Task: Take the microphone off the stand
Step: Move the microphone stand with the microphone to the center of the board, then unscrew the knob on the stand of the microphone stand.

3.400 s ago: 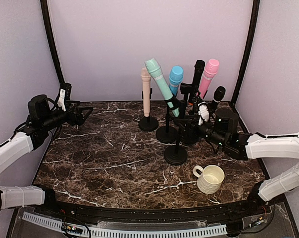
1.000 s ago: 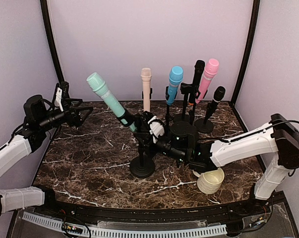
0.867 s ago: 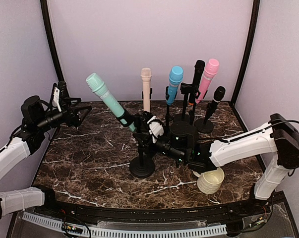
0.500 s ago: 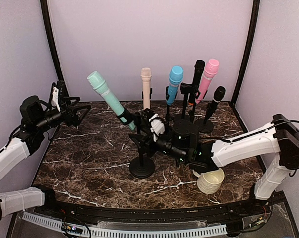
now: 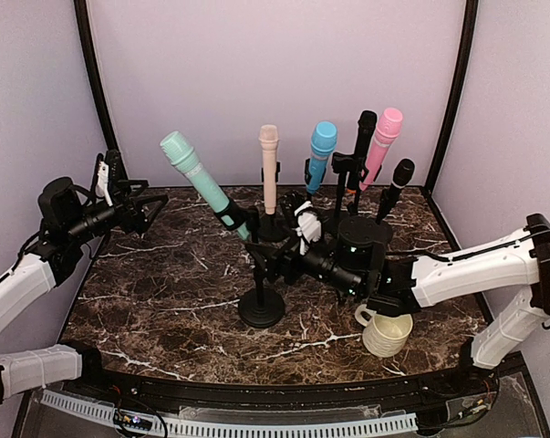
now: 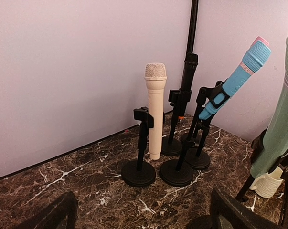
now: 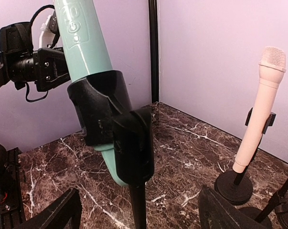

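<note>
A teal microphone leans up to the left in the black clip of a stand at the table's middle. In the right wrist view the teal microphone sits in the clip close ahead. My right gripper is open just right of the stand's pole. In its own view the right gripper is wide open, with the pole standing between the fingers, untouched. My left gripper is open and empty, just below and left of the microphone's head. The left gripper faces the back row.
Behind stand a cream microphone, a blue one, a tall black one, a pink one and a small black one, each in a stand. A cream cup sits at the front right under my right arm.
The stand with the teal microphone came from the back row to the table's middle. In the last second my right gripper drew back to the right, off the pole. The left arm barely moved.
</note>
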### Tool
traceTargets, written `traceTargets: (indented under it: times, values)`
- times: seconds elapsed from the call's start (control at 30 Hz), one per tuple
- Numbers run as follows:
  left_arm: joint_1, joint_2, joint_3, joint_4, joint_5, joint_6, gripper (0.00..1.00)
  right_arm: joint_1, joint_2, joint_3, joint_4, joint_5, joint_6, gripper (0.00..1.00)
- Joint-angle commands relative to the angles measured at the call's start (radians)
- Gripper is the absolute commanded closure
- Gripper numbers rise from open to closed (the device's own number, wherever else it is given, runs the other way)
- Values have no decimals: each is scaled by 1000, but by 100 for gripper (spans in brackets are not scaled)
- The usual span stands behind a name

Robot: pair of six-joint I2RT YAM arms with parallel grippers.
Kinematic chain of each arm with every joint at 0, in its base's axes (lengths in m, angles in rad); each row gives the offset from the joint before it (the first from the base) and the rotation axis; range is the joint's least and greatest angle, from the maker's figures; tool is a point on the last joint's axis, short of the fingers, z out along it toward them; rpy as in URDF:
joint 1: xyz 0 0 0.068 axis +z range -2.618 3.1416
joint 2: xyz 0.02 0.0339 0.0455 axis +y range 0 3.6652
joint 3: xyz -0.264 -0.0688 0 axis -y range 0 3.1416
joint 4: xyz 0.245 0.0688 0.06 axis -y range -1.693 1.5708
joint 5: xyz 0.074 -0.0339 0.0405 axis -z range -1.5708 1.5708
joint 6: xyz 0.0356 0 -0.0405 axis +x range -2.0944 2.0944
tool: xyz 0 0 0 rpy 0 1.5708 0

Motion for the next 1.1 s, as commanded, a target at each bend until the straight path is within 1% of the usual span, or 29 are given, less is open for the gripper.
traceTargets:
  times: [0.0,0.13,0.23,0.4,0.53,0.57,0.67,0.73,0.93,1.07]
  values:
    - [-3,3,-7,32,38,-19,1,8,-71,-20,-73,20,16,15]
    - [-3,11,-2,33,53,-23,1,4,-145,-60,-143,3,81,12]
    - [-3,15,2,36,83,-28,1,-23,-197,-98,-193,-51,158,12]
    - [-7,14,5,31,94,-27,1,-133,-236,-145,-248,-242,330,11]
    - [-10,22,8,32,111,-29,1,-201,-182,-104,-349,-363,395,13]
    - [-11,29,10,33,121,-31,1,-219,-167,-104,-345,-405,415,14]
    - [-14,37,14,34,133,-36,1,-279,-110,-115,-252,-554,492,15]
    - [-17,36,10,37,132,-37,1,-298,-68,-109,-198,-625,551,17]
    - [-23,27,8,33,118,-32,1,-307,47,-54,-137,-725,641,21]
    - [-25,26,9,29,112,-28,1,-308,102,-50,-68,-787,686,25]
